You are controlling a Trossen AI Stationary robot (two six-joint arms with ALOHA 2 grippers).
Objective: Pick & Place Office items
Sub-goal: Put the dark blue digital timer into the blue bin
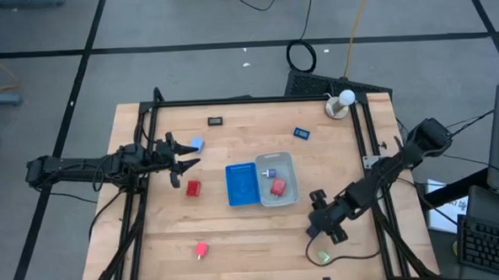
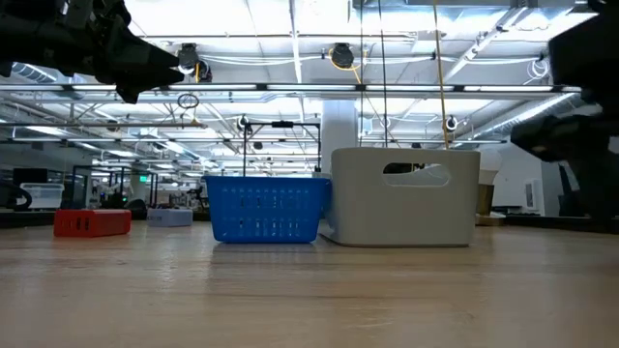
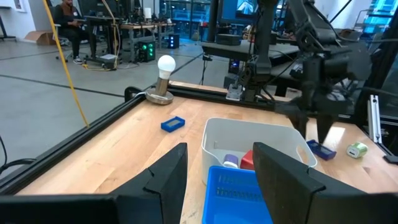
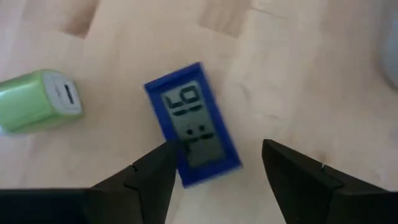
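My right gripper (image 1: 320,224) hangs open near the table's right front, pointing steeply down. In the right wrist view a dark blue flat rectangle with a display (image 4: 193,124) lies flat on the wood below its fingers (image 4: 214,158), a green block (image 4: 40,99) beside it. Neither is touched. My left gripper (image 1: 185,155) waits open at the left, level, nothing between its fingers (image 3: 217,155). A pale blue block (image 1: 196,145), two red blocks (image 1: 192,188) (image 1: 201,250), a black rectangle (image 1: 215,120) and another blue rectangle (image 1: 301,133) lie loose on the table.
A blue ribbed tray (image 1: 241,184) and a pale tray (image 1: 286,165) holding a red piece stand side by side mid-table. A bulb on a base (image 1: 341,105) stands at the far right corner. A thin cable (image 1: 343,256) loops near the green block (image 1: 323,257). Black rails frame the table.
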